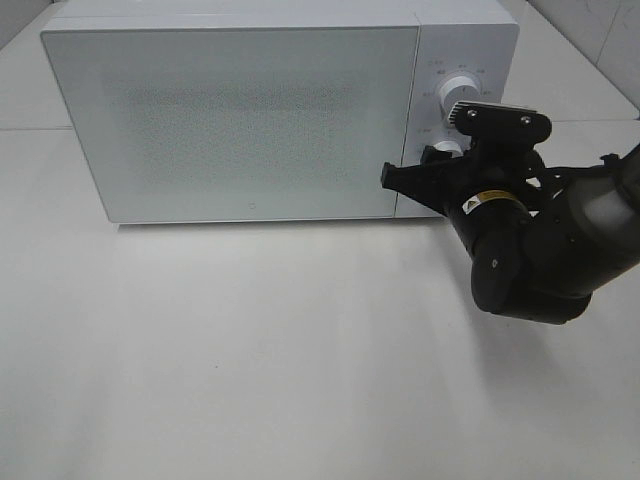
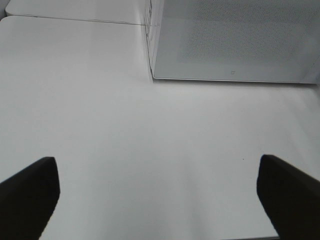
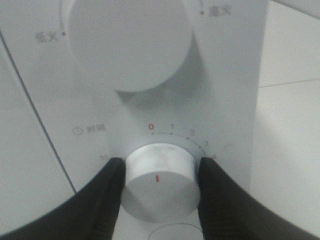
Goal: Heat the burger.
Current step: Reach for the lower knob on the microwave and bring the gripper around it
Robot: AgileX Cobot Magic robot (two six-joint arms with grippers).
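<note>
Our left gripper (image 2: 160, 200) hangs over the left side of the plain white table (image 1: 250, 350). Its black fingers (image 2: 30, 197) are spread wide and hold nothing. At the table's far edge stands the white box-shaped microwave (image 1: 250, 120), with its speckled door shut flat. We cannot tell where the burger is: it shows in none of our views, and nothing can be made out through the door. On the control panel at the microwave's right end sit the large upper white round knob (image 3: 130, 40) and, below it, the lower white round knob (image 3: 160, 190). Our right gripper (image 3: 160, 172) is clamped on that lower knob, one black finger pressed against each side. The knob's red mark stands close to the red 0 of its scale.
</note>
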